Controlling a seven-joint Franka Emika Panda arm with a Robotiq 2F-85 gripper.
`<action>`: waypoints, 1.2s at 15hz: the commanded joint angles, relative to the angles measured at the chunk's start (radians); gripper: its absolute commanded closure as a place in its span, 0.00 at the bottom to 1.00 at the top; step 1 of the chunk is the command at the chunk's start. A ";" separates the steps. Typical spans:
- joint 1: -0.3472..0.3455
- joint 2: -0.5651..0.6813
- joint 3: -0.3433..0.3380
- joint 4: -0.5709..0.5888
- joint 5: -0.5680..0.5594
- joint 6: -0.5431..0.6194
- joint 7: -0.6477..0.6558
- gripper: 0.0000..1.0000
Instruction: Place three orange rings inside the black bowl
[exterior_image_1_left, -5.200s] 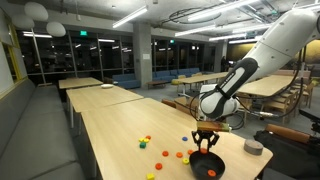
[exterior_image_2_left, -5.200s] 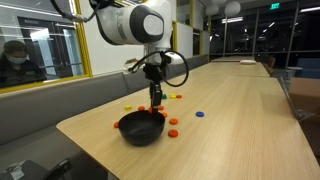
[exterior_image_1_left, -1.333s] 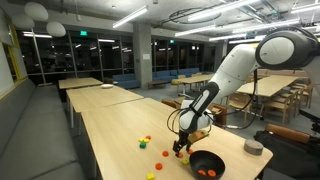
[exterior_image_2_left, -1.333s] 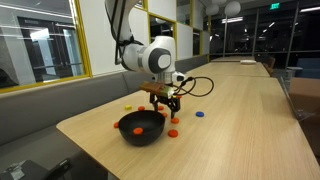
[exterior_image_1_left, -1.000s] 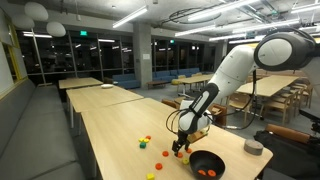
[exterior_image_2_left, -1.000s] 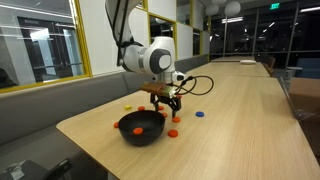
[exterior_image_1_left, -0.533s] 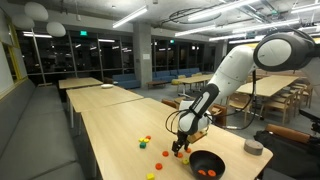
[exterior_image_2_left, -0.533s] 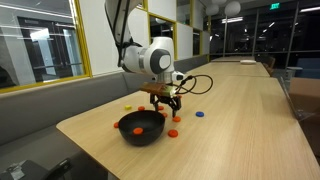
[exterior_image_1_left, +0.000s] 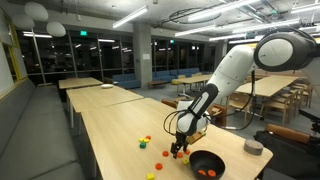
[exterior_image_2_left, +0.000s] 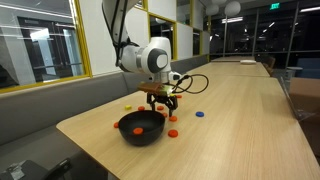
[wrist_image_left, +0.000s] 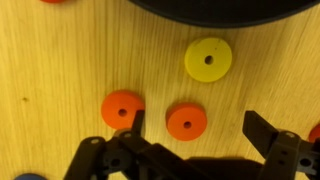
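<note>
Long pale wooden bench (exterior_image_1_left: 105, 125) runs off toward the far end, with more tables (exterior_image_1_left: 85, 84) lined up behind it. On the left, a grey cushioned seat (exterior_image_1_left: 35, 135) hugs the wall. Dark windows (exterior_image_1_left: 50, 55) span the far side. Overhead are strip lights (exterior_image_1_left: 132, 17), a globe lamp (exterior_image_1_left: 36, 12) and a green exit sign (exterior_image_1_left: 84, 32). A concrete column (exterior_image_1_left: 143, 55) stands mid-room, with tables and chairs (exterior_image_1_left: 205, 77) far right. In an exterior view, yellow-framed glass partitions (exterior_image_2_left: 55, 40) line the left.

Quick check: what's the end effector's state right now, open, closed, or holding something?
End effector: open, holding nothing; one orange ring lies between its jaws.
</note>
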 joint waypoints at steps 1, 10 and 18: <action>0.016 -0.003 -0.006 0.021 -0.026 -0.030 0.024 0.00; 0.024 -0.016 -0.001 0.017 -0.025 -0.030 0.017 0.00; 0.030 -0.003 -0.002 0.026 -0.029 -0.029 0.016 0.00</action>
